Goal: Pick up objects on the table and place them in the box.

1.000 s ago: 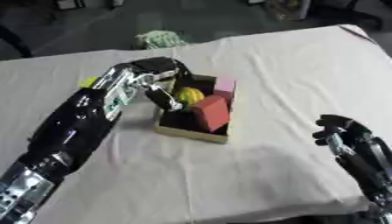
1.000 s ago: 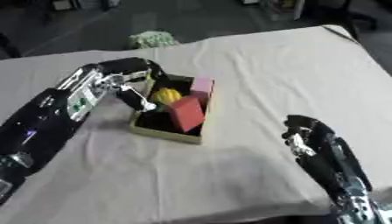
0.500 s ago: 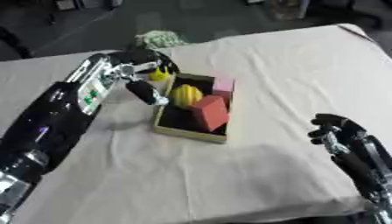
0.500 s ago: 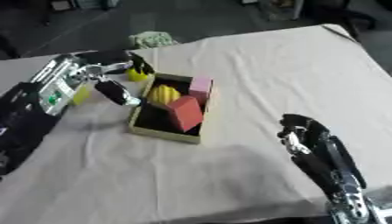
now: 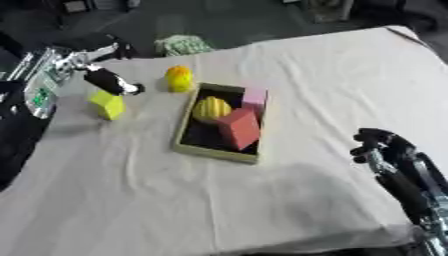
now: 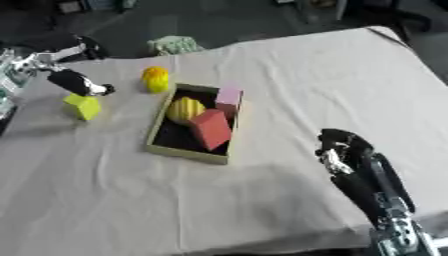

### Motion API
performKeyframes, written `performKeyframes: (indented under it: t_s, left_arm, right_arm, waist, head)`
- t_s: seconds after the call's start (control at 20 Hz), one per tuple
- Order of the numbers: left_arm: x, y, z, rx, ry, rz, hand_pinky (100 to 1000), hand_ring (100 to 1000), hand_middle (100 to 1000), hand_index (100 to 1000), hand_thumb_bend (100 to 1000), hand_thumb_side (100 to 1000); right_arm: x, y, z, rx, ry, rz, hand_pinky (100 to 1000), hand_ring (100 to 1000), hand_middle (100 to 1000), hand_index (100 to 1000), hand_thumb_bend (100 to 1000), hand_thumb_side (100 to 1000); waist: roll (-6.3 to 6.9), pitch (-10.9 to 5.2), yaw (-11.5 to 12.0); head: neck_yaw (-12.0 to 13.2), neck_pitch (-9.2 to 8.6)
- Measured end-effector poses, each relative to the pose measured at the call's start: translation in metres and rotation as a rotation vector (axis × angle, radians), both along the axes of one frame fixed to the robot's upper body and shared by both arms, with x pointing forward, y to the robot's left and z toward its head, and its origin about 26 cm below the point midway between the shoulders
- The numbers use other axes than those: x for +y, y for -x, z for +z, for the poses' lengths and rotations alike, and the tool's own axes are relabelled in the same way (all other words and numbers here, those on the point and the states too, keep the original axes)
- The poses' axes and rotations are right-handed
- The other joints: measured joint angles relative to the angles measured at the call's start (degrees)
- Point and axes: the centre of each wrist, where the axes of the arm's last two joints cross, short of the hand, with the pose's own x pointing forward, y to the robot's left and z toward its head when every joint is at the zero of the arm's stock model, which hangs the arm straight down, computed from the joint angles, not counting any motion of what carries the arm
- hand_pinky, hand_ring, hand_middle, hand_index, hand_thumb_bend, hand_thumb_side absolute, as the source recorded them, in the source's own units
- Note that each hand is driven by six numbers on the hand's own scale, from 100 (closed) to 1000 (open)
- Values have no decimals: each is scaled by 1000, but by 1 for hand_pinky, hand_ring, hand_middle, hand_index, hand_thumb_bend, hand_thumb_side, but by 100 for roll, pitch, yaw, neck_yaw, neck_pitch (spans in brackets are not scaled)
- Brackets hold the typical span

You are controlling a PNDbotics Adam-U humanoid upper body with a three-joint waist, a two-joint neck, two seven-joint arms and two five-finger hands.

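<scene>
Much of the robot's left arm is cut off by the left edge of both views, and the left hand shows only as a dark, blurred shape with a pale tip; whether its fingers are straight or curled cannot be told. It hangs just above and beside a small yellow-green cube, which sits on the cream cloth-covered table; whether the two touch cannot be made out. To the right of that hand, near it, stands a rounded orange-yellow object, too soft-edged to identify further. Further right still lies the shallow tan cardboard box with a dark floor. Inside it are a ribbed yellow rounded object, a red block tilted against it, and a pink block at the far right corner. Beyond the left hand, at the table's far edge, lies a crumpled pale green item.

The right hand shows near the lower right, well apart from the box, its dark fingers partly open and holding nothing.
</scene>
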Motion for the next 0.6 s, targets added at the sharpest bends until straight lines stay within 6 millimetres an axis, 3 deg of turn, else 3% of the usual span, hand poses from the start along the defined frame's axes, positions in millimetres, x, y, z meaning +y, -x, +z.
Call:
performKeyframes:
  t_s: [0.3, 0.6]
  left_arm:
    - [15, -4, -28, 71, -30, 154, 831, 803, 780, 898, 495, 494]
    - [19, -4, -42, 109, -34, 200, 822, 795, 766, 894, 493, 489]
  right_arm:
    - [0, 0, 0, 0, 0, 0, 663, 659, 710, 781, 100, 513]
    - [0, 0, 0, 1, 0, -1, 663, 659, 710, 781, 100, 513]
  waist:
    - [-18, 0, -11]
    - [-18, 0, -11]
  head:
    - [-10, 0]
    - [-19, 0]
